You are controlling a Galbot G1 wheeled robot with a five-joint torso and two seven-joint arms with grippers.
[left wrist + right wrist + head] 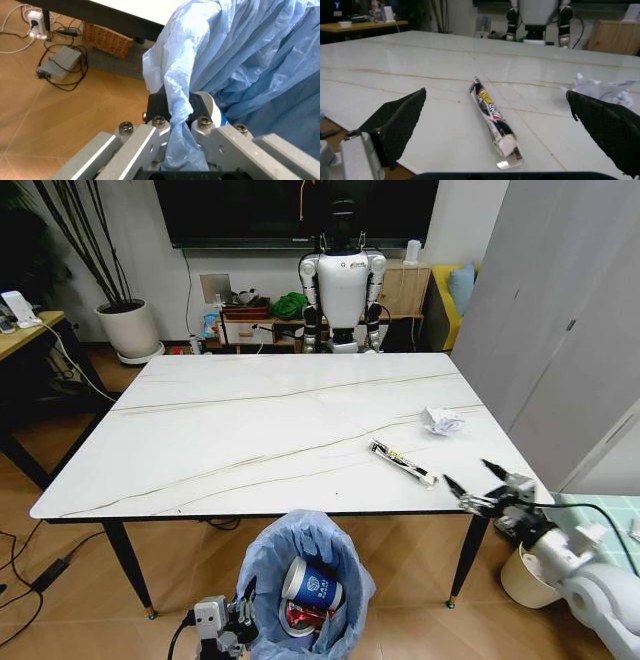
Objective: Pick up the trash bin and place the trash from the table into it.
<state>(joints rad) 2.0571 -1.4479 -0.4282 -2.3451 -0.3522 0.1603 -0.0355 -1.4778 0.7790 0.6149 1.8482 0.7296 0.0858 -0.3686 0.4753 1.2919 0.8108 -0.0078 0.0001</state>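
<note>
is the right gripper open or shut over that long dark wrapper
Open: the right gripper has its fingers spread wide, hovering at the table edge near the long dark wrapper, not touching it.

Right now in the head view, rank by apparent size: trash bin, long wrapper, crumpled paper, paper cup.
1. trash bin, nearest the camera
2. paper cup, inside the bin, so nearness inflates it
3. long wrapper
4. crumpled paper
Cup versus wrapper is unsure.
</note>
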